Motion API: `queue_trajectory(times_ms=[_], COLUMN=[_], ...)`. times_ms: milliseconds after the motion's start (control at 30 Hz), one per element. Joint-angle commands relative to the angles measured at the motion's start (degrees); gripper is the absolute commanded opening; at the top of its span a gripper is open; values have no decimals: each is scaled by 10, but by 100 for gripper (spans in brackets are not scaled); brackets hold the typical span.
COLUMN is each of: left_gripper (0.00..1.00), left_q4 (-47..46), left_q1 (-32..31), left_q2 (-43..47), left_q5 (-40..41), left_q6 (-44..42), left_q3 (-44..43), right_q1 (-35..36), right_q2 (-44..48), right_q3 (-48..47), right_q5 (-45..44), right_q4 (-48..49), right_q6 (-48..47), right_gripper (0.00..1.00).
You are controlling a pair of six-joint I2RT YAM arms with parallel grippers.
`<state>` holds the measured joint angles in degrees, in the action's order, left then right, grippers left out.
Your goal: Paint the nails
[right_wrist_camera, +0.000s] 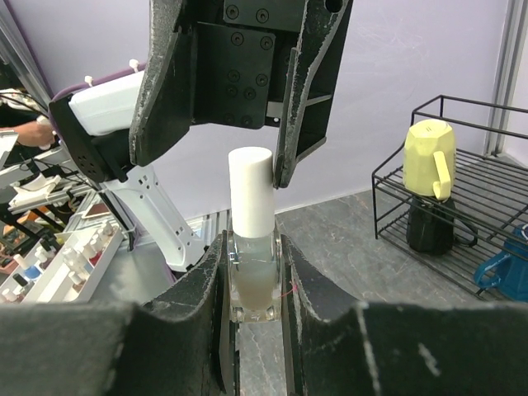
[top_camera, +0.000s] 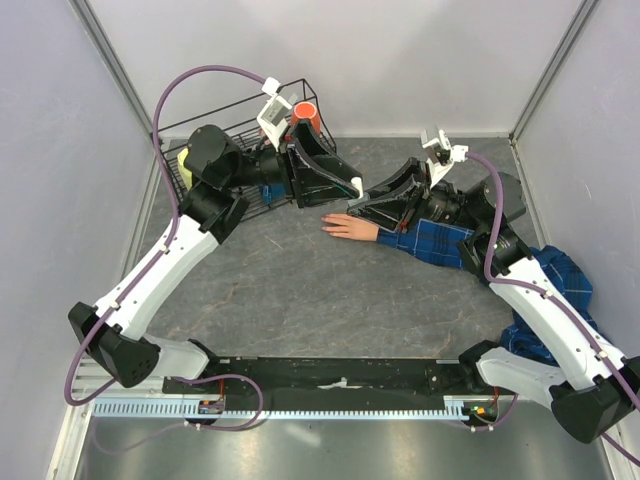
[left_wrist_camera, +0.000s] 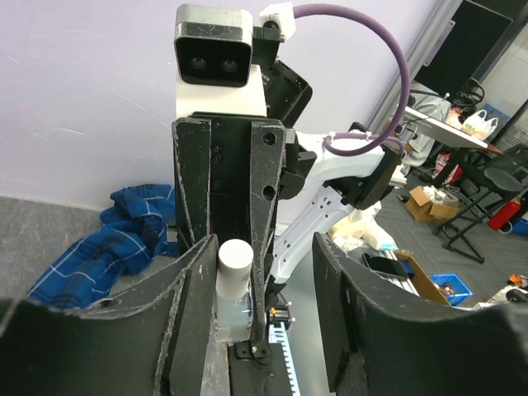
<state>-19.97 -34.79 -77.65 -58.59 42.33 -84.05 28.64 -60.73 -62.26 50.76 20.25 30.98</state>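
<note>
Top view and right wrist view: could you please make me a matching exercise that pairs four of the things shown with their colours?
Things:
1. cap
2. mug
3. sleeve
4. hand

Colours:
A. blue plaid
B. peach-pink
C. white
D. yellow

Pairs: 1-C, 2-D, 3-A, 4-B
</note>
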Motion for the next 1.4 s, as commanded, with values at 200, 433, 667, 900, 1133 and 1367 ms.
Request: queue_trajectory(times_ms=[200, 433, 667, 900, 1133, 1367], left_gripper=[44, 28, 2, 2, 2, 2], left_q4=[117, 176, 330, 394, 551, 591], left_q1=[-16, -26, -73, -251, -255, -254], left_q2=[-11, -8, -1, -21, -143, -154], left_q5=[15, 46, 262, 749, 785, 765], left_q6=[-80, -122, -187, -183, -120, -112], left_q3=[-59, -78, -137, -162, -346, -390], right_q1=[-2, -3, -1, 40, 73, 74], right_q2=[10, 12, 26, 36, 46, 59], right_q3=[-11, -15, -30, -65, -55, -42], right_q5=[-6, -24, -139, -352, -408, -402], right_q4=[-11, -27, -106, -195, -221, -231], right_q6=[-32, -43, -114, -219, -268, -289], right_gripper=[0, 0, 0, 0, 0, 0])
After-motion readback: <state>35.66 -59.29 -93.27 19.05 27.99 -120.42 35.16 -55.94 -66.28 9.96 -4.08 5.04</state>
